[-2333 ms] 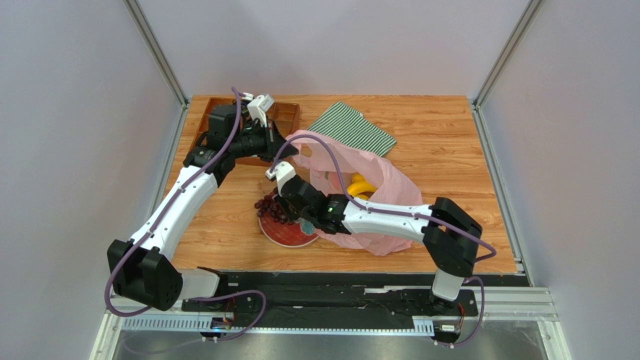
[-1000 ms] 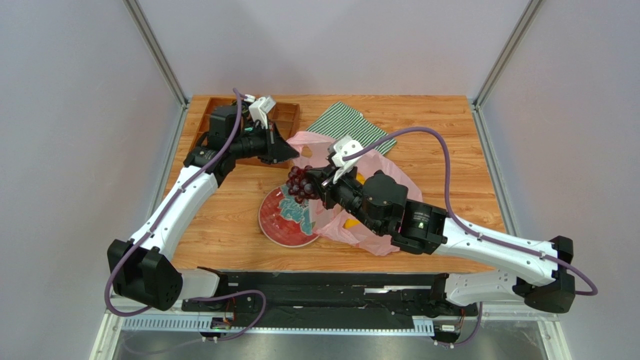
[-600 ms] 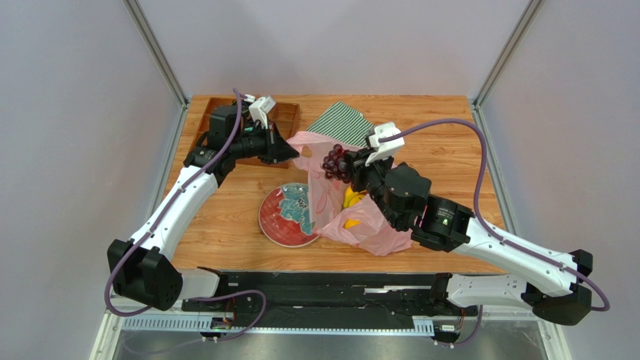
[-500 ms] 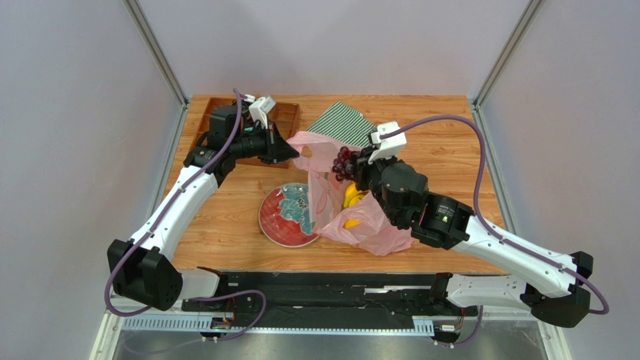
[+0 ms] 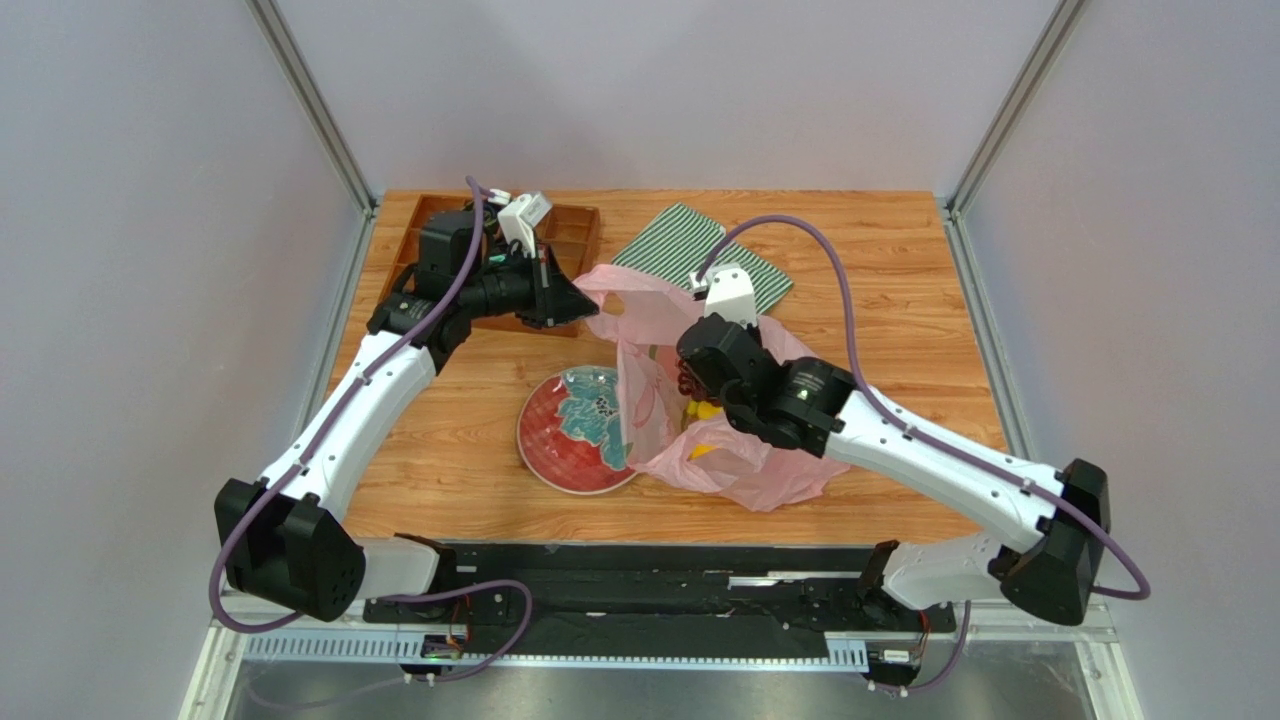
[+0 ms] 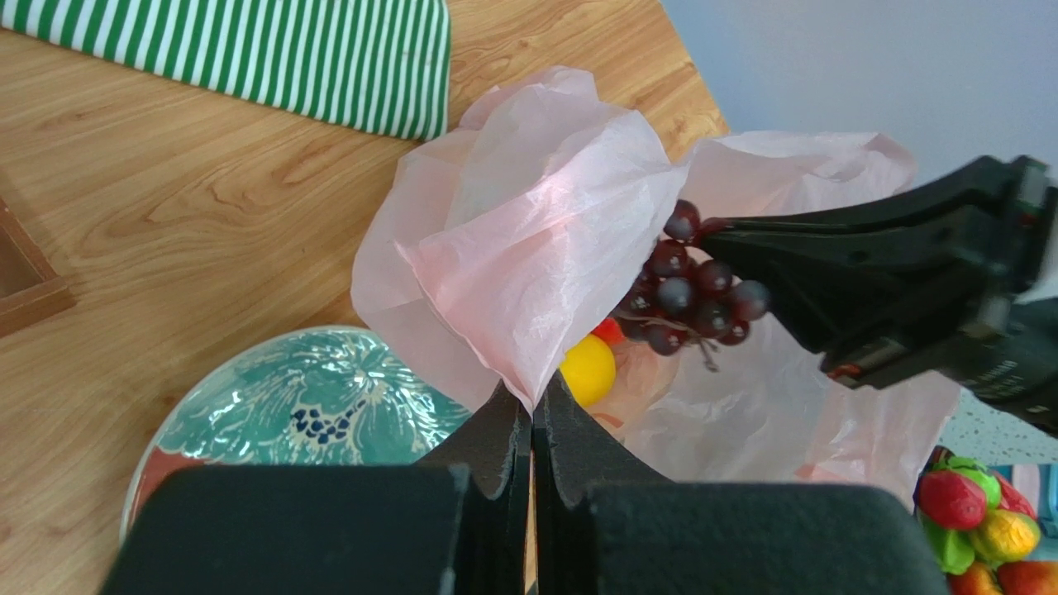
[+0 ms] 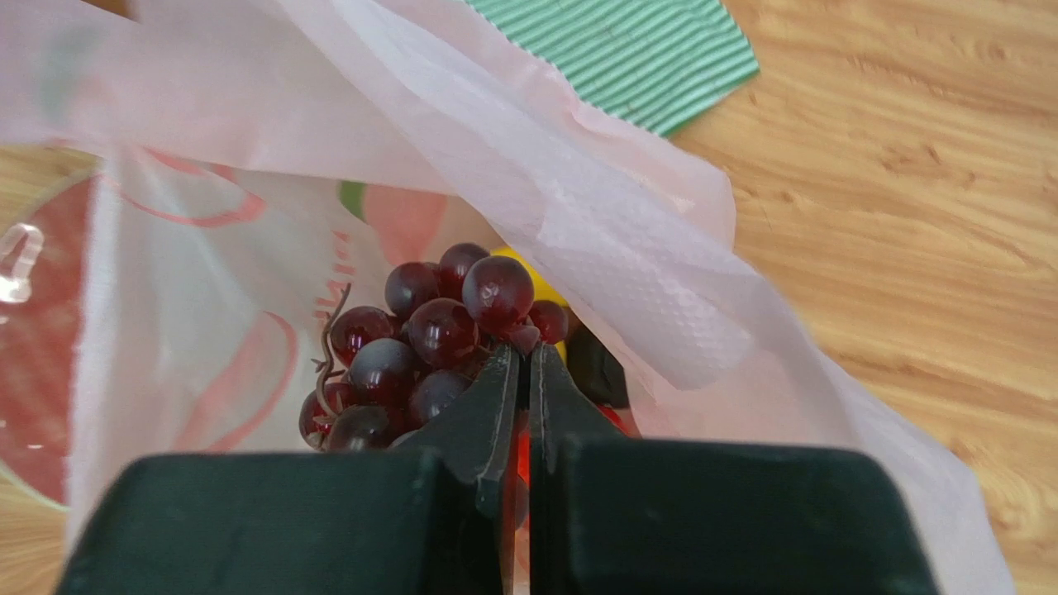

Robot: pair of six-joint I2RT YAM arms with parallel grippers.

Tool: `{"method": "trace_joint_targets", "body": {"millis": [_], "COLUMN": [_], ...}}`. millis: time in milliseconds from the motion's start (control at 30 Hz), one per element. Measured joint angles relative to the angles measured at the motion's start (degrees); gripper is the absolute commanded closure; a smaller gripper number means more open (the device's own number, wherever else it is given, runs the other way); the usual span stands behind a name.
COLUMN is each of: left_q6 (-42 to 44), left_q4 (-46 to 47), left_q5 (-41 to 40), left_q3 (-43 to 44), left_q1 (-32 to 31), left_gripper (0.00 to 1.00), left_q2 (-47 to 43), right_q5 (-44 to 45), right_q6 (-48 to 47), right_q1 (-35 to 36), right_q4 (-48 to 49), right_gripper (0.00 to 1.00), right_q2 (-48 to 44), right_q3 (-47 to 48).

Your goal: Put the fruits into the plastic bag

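Observation:
My left gripper (image 5: 580,309) (image 6: 537,403) is shut on the rim of the pink plastic bag (image 5: 759,458) (image 6: 547,211) (image 7: 596,186) and holds its mouth up. My right gripper (image 7: 523,353) is shut on the stem of the dark purple grape bunch (image 7: 410,347) (image 6: 689,291), which hangs inside the bag's mouth. Below the grapes in the bag lie a yellow fruit (image 6: 587,368) (image 5: 699,408) and something red, mostly hidden. In the top view the right wrist covers the grapes.
The red plate (image 5: 559,453) (image 6: 311,397) with its teal pattern lies bare just left of the bag. A green-and-white striped cloth (image 5: 679,240) (image 6: 273,50) (image 7: 633,50) lies behind the bag. A wooden tray (image 5: 576,225) sits at the back left.
The right arm lifted the grape bunch off the plate, swung it right over the bag and lowered it into the bag's mouth. The left gripper kept holding the bag's rim in place.

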Motion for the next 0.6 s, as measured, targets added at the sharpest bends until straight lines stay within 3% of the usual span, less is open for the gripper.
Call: {"method": "trace_joint_targets", "body": {"millis": [67, 100, 200, 267, 400, 600], "left_q6": [0.0, 0.0, 0.0, 0.0, 0.0, -0.3], "left_q4": [0.0, 0.0, 0.0, 0.0, 0.0, 0.0], "left_q5": [0.0, 0.0, 0.1, 0.2, 0.4, 0.5], "left_q3": [0.0, 0.0, 0.0, 0.0, 0.0, 0.0], "left_q1": [0.0, 0.0, 0.0, 0.0, 0.0, 0.0], "left_gripper": [1.0, 1.0, 1.0, 1.0, 1.0, 1.0], "left_q2": [0.0, 0.0, 0.0, 0.0, 0.0, 0.0], "right_q5": [0.4, 0.5, 0.6, -0.6, -6.1, -15.2], "right_q6": [1.0, 1.4, 3.0, 3.1, 2.3, 1.9], "right_q1": [-0.7, -0.9, -1.2, -1.2, -0.6, 2.0], "right_q4": [-2.9, -4.0, -7.3, -7.3, -5.2, -0.2], "right_gripper": [0.92, 0.69, 0.31, 0.18, 0.07, 0.09], "right_q2": [2.2, 2.7, 3.2, 2.4, -2.3, -11.1], "right_q3": [0.6, 0.8, 2.2, 3.1, 3.4, 4.9]}}
